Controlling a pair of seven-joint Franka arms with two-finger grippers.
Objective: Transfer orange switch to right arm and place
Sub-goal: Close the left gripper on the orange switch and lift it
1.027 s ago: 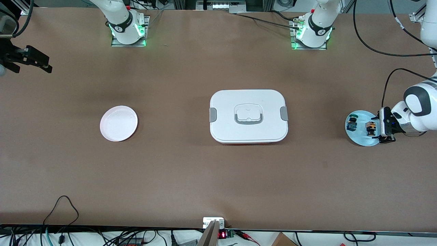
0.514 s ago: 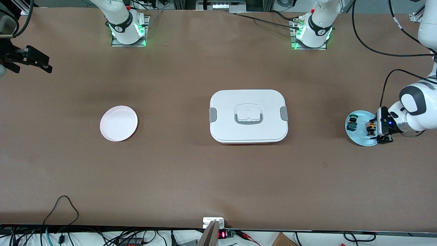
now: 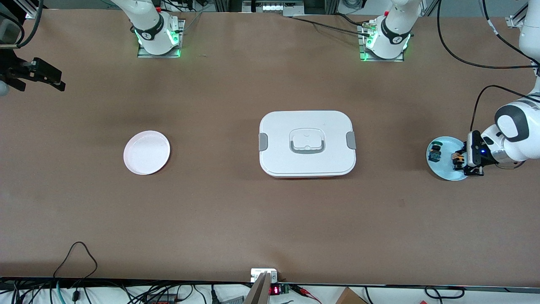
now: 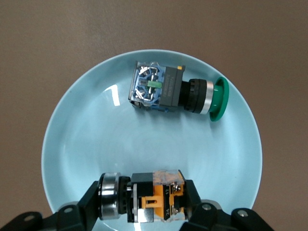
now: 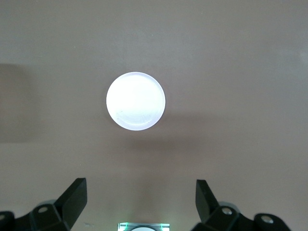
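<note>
Two claw fingers (image 4: 91, 202) flanking orange switch (image 4: 156, 195)

Matt brown bench (image 3: 236, 211), smooth, faintly fibrous like paper. Glossy pale-blue plate (image 4: 86, 144), glazed, with bright glints. Orange switch (image 4: 156, 197): black and orange plastic, clear top, bright metal ring, pinched by the matt black plastic left tool (image 4: 144, 211). Green switch (image 4: 175, 91): blue and grey plastic, silvery screws, shiny metal collar, smooth green cap. White plate (image 3: 147, 152), smooth, soft sheen. White box (image 3: 307, 143), satin plastic, grey clips. Right tool (image 5: 139, 199), matt black plastic.
</note>
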